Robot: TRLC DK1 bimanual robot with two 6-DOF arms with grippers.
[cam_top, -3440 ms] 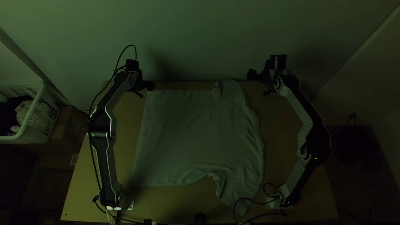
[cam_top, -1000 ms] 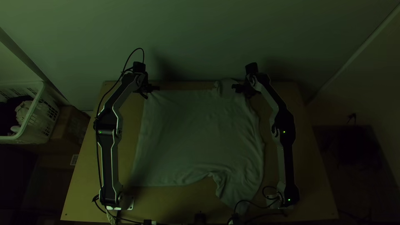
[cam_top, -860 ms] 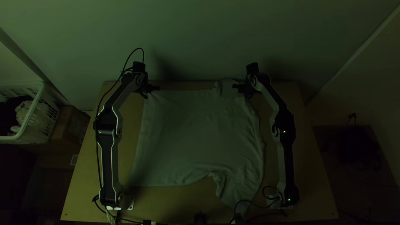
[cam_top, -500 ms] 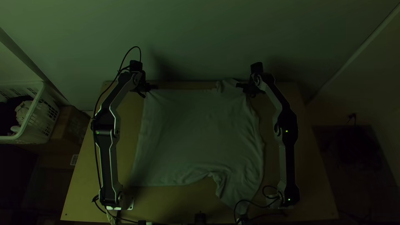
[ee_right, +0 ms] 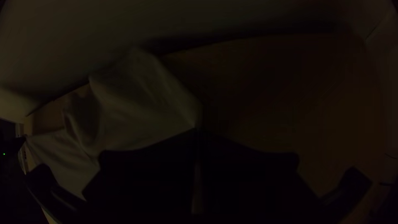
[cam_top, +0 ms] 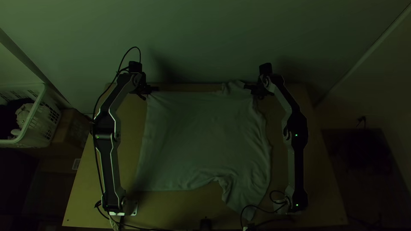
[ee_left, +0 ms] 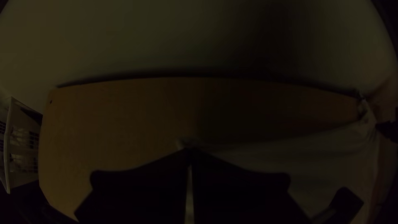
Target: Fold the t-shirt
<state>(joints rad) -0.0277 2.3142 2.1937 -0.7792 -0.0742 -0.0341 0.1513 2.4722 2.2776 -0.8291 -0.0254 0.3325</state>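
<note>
2 holds on 1 t-shirt (cam_top: 201, 137). Item 1: left gripper (cam_top: 155, 89), fingers together, pinching a far corner. Item 2: right gripper (cam_top: 247, 87), likewise closed, with the cloth's edge near the far sleeve (ee_right: 137, 87) at its tips. Shirt: spread, lightly rumpled, drawn taut beside the left gripper; its body lies between the 2 grippers and from them towards the arms' bases, near sleeve (cam_top: 246, 199) included. Step, as judged: grasp for fold 1. Next requirement: lift the far side evenly, then carry it baseward over the near half.
</note>
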